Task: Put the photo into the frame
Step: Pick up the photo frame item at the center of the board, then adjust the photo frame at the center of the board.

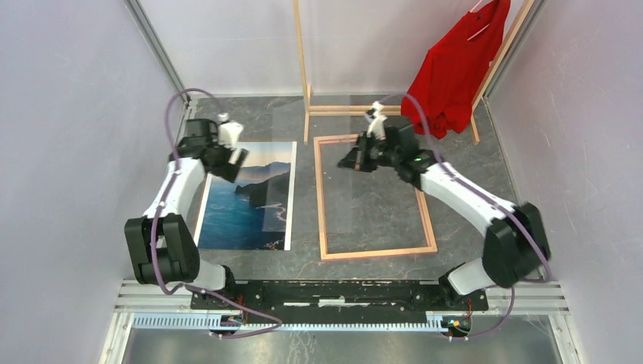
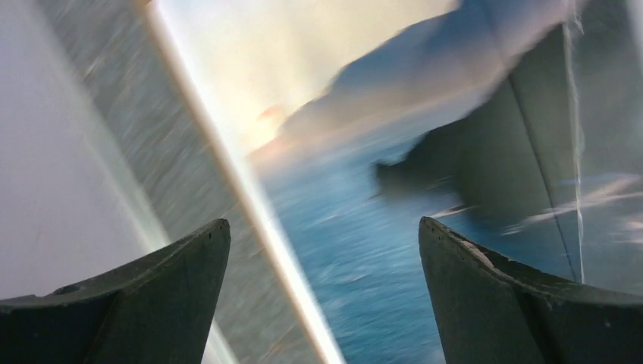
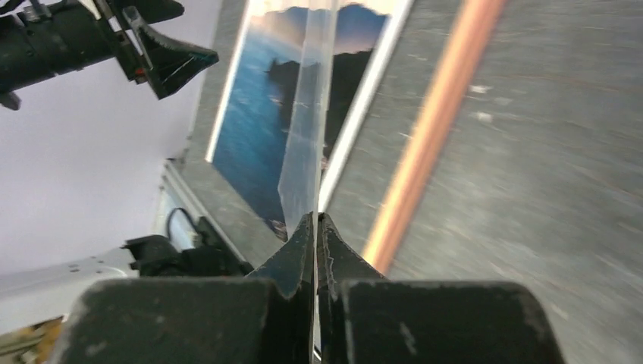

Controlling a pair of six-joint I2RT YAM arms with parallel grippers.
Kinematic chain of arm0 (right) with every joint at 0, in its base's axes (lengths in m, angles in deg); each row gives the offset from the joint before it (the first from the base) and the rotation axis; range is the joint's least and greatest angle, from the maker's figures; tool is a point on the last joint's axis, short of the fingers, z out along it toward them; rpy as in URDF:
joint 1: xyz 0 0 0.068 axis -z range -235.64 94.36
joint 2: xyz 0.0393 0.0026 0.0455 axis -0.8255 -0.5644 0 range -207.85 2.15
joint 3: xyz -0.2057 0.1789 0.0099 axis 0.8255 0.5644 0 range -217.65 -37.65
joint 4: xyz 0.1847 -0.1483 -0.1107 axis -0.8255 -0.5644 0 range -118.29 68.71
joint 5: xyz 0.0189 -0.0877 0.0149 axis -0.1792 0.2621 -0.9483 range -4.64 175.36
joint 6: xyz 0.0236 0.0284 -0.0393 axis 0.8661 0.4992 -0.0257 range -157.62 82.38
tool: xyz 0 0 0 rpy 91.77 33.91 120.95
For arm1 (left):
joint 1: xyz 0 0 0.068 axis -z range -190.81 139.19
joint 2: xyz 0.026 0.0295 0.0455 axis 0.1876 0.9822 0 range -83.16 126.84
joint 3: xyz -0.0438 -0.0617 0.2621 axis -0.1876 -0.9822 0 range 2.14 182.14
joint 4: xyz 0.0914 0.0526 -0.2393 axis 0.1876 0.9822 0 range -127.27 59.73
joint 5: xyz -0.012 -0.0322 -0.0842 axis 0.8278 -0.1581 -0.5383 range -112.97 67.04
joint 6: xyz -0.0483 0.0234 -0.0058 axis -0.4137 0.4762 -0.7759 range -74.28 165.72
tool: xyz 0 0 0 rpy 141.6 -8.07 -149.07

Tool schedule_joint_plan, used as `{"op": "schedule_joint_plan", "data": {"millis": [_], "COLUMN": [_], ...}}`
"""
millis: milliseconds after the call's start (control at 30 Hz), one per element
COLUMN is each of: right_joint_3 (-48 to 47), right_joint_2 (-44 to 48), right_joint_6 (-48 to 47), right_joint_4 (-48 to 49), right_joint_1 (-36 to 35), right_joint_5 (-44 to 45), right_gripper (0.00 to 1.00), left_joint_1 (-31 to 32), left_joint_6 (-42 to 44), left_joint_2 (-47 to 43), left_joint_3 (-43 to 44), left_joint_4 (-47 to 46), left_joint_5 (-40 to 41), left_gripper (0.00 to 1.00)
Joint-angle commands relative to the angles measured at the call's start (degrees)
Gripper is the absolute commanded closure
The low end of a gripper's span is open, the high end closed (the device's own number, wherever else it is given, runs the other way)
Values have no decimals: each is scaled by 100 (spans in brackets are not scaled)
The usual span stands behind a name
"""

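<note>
The photo [image 1: 246, 201] lies flat on the counter [image 1: 455, 152] at the left, just beside the frame [image 1: 375, 252], which lies flat with the counter showing through it. The left pincer [image 1: 236, 168] hangs with its jaws wide apart over the photo's far end. The right pincer [image 1: 349, 161], above the frame's far left corner, is clamped on the edge of a thin clear sheet [image 3: 307, 136].

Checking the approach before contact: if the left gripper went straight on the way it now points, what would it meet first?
The photo: the open left gripper points down at its blue sea area, just beside the white border. How far above the print it is cannot be told.
</note>
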Motion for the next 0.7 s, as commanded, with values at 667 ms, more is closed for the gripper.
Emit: {"op": "schedule_joint_plan", "data": {"millis": [667], "right_joint_3": [-425], "right_joint_2": [3114], "right_joint_6": [-2378], "right_joint_4": [-4400], "right_joint_1": [2051], "right_joint_5": [1109], "right_gripper": [100], "left_joint_1": [3768], "left_joint_6": [-3057], "left_joint_2": [2547], "left_joint_3": [1596], "left_joint_4": [-375], "left_joint_5": [-1081], "left_gripper": [8]}}
